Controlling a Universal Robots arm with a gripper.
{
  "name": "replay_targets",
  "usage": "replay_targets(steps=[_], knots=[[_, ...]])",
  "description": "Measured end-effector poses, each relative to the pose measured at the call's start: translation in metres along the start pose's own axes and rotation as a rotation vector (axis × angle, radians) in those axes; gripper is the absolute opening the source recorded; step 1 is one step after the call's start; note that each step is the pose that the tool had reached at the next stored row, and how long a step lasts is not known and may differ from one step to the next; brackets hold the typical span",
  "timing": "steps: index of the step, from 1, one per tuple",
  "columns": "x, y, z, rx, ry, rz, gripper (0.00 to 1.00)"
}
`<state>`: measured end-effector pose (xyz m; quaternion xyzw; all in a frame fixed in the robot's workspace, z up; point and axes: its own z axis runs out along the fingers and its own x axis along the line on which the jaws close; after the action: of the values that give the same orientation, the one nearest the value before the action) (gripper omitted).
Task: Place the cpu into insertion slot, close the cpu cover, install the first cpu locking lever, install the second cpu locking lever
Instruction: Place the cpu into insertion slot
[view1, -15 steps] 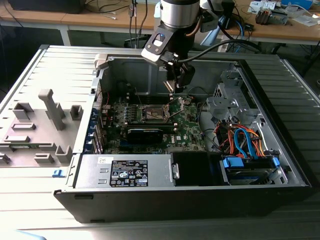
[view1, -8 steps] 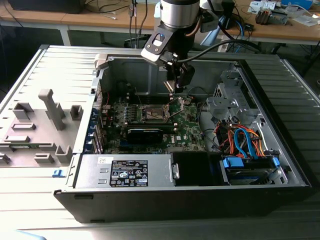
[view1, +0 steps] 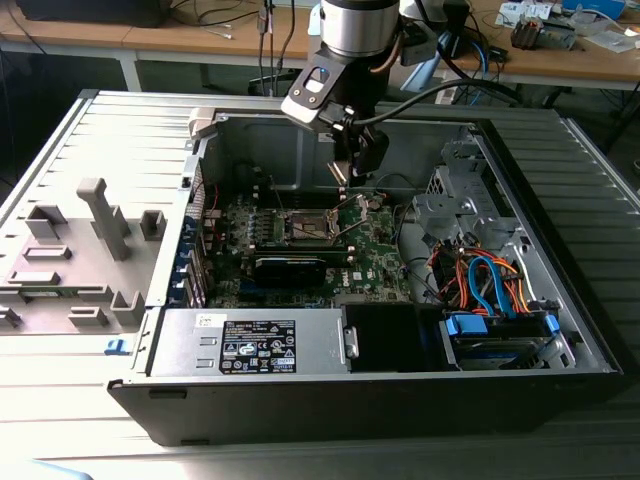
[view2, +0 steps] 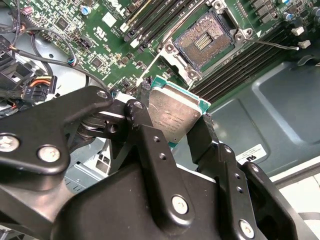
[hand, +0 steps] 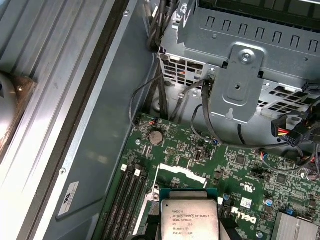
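Note:
My gripper (view2: 172, 119) is shut on the cpu (view2: 172, 111), a silvery square chip with a green edge pinched between the two black fingers (view2: 141, 112). The first wrist view shows the cpu's (hand: 189, 217) metal face over the green board. The insertion slot (view2: 202, 40) lies open ahead of the chip, its dark centre with gold contacts uncovered. In the exterior view the gripper (view1: 351, 180) hangs just above and to the right of the insertion slot (view1: 310, 226). A thin locking lever (view2: 277, 45) sticks out beside the slot. I cannot tell the cpu cover apart from the slot's silver rim.
The open computer case (view1: 560, 330) surrounds the green motherboard (view1: 375, 255). A black card (view1: 290, 268) lies in front of the socket. Memory slots (view2: 150, 17) flank it. A drive cage (hand: 240, 85) with loose cables (view1: 490, 280) stands on the exterior view's right. A grey fixture (view1: 100, 215) sits outside.

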<state>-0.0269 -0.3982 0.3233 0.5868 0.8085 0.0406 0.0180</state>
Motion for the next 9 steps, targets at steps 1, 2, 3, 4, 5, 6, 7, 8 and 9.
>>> replay_targets(steps=[1, 2, 3, 4, 5, 6, 7, 8, 9], knots=[[0.0000, 0.0000, 0.0001, -0.0001, -0.0002, 0.002, 0.55], [0.0000, 0.0000, 0.0001, -0.0002, -0.0004, 0.005, 0.55], [0.0000, 0.0000, 0.0002, -0.0003, -0.0008, 0.009, 0.55], [0.0000, 0.0000, 0.0002, -0.0003, -0.0009, 0.011, 0.55], [0.0000, 0.0000, 0.0003, -0.0003, -0.0011, 0.014, 0.55], [0.0000, 0.0000, 0.0003, -0.0003, -0.0014, 0.016, 0.55], [0.0000, 0.0000, 0.0003, -0.0004, -0.0016, 0.018, 0.55], [0.0000, 0.0000, 0.0004, -0.0004, -0.0020, 0.022, 0.55], [0.0000, 0.0000, 0.0005, -0.0005, -0.0024, 0.028, 0.55]])
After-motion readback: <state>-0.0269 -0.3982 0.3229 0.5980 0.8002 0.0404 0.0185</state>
